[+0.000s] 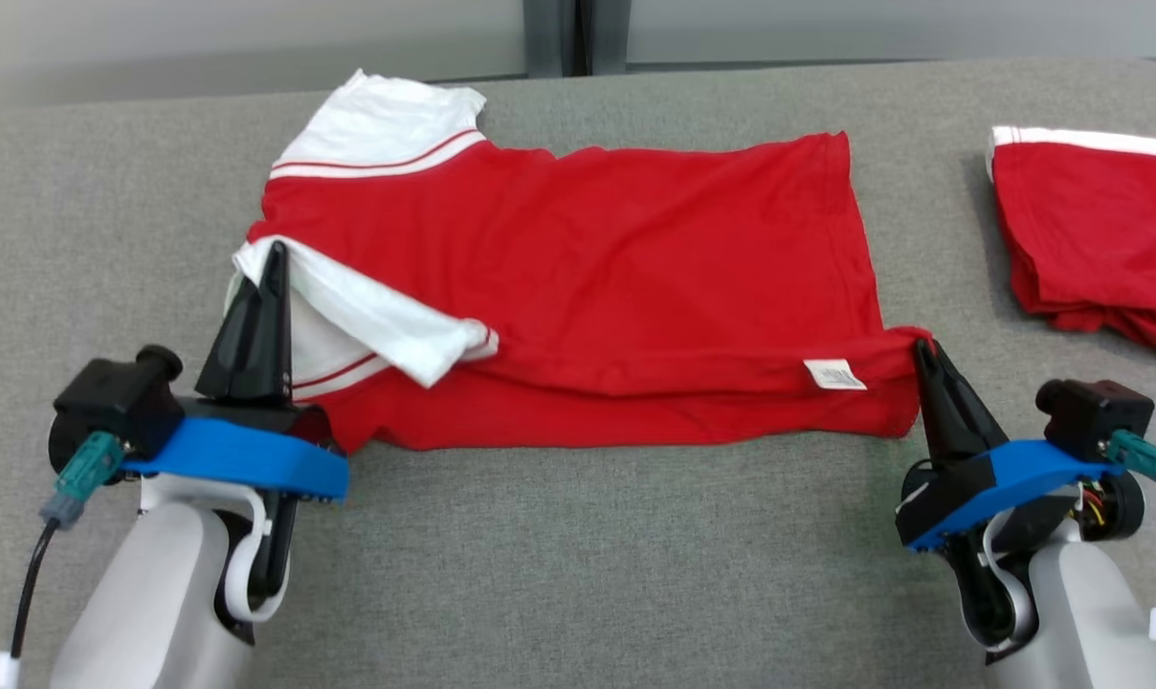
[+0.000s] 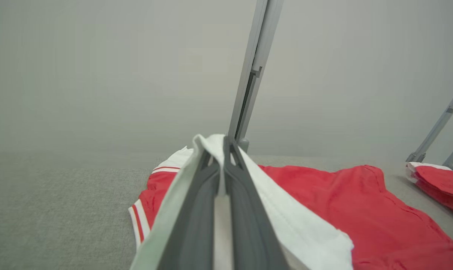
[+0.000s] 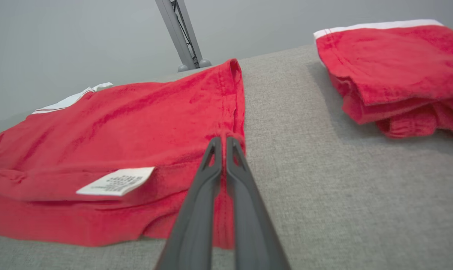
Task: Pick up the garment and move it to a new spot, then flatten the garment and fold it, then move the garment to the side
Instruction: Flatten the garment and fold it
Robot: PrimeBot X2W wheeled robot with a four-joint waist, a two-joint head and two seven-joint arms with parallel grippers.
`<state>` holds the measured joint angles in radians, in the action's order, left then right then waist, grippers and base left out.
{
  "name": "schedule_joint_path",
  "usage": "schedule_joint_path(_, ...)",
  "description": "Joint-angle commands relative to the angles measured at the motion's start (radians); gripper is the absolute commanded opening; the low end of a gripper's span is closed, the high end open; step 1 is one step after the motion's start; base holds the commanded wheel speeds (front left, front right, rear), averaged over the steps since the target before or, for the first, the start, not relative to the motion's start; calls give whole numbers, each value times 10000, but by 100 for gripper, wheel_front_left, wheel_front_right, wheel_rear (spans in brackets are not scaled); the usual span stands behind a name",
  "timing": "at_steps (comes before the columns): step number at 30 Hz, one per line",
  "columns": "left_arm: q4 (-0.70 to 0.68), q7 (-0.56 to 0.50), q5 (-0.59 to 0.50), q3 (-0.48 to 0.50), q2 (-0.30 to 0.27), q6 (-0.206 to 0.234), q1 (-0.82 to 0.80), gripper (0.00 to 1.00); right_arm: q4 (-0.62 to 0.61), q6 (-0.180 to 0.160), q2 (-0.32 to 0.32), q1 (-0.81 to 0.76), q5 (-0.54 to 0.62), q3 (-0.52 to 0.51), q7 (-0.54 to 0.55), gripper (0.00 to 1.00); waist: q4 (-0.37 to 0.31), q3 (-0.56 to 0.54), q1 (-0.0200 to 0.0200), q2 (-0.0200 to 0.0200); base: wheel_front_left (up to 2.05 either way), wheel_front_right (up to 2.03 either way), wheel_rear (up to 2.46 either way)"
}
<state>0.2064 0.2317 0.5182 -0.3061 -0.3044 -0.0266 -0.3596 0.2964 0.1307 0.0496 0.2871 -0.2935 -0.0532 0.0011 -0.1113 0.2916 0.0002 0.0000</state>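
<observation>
Head view, largest first: one grey table (image 1: 578,555), cloth-covered. On it, two red garments.

First, one shirt (image 1: 588,239), red with white sleeves. Lies across the middle of the table, hem to the right, near edge doubled over onto itself. Reaches from claw to claw, held at both near corners.

Second, one folded pile (image 1: 1095,230), red with a white band. Sits at the far right of the table, well apart from the shirt and beyond the right claw, touched by neither.

Past the far edge, one grey post (image 1: 564,33).

Two claws, both pinched narrow on the shirt. At lower left, left claw (image 1: 274,256), closed on the left end of the near white sleeve (image 1: 387,325); in the left wrist view, white cloth draped down both sides of the fingers (image 2: 245,210). At lower right, right claw (image 1: 922,352), clamped on the near right hem corner; in the right wrist view, red cloth bunched at the closed tips.

Smallest, one white label (image 1: 834,374), on the folded near edge, just left of the right claw.
</observation>
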Motion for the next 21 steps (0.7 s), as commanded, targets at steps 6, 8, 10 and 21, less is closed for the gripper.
schedule_joint_path(6,1179,242,-213,1,254,-170,-903,0,1073,1,21,939,107,46,-671,0,58,446,-2,0,0,0,0)
schedule_joint_path(8,1437,274,-298,-21,356,-218,-1064,0,1351,1,24,1120,91,161,-802,0,61,497,-2,0,0,0,0)
schedule_joint_path(10,1657,296,-360,-36,429,-235,-1173,0,1568,1,25,1282,90,270,-943,27,68,526,-2,0,0,0,0)
schedule_joint_path(21,1110,342,-634,498,728,-208,-314,100,1487,1,27,923,523,199,-1854,100,110,60,-2,0,0,0,0)
